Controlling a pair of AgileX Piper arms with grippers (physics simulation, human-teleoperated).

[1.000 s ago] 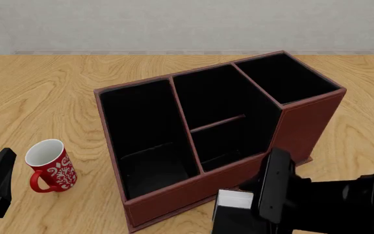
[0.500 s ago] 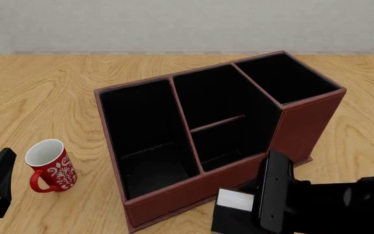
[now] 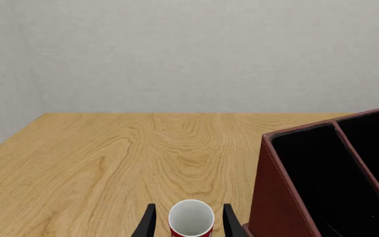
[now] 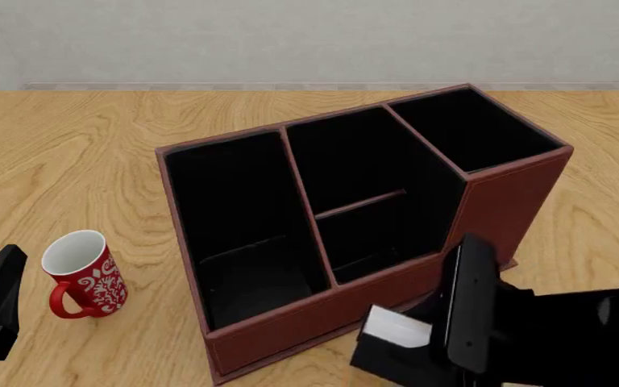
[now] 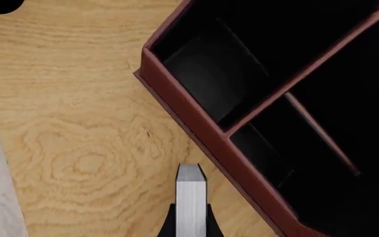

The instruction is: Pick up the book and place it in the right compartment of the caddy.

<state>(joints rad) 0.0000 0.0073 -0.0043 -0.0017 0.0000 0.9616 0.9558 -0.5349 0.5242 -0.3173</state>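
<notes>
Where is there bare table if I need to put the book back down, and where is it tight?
Bare wood lies between the caddy and the table's left edge, beyond the mug; another patch lies right of the caddy. It is tight at the caddy's near wall, where the right gripper holds the book.

caddy [image 4: 482, 210] wall ahead, right compartment [image 4: 471, 125] open-topped (unblocked)

Light wooden table [image 4: 84, 145] with wavy grain, big reddish-brown caddy [image 4: 503, 201] sitting on it near the middle, small red mug [image 4: 81, 274] with white swirls standing upright on it, just left of the caddy, not touching
</notes>
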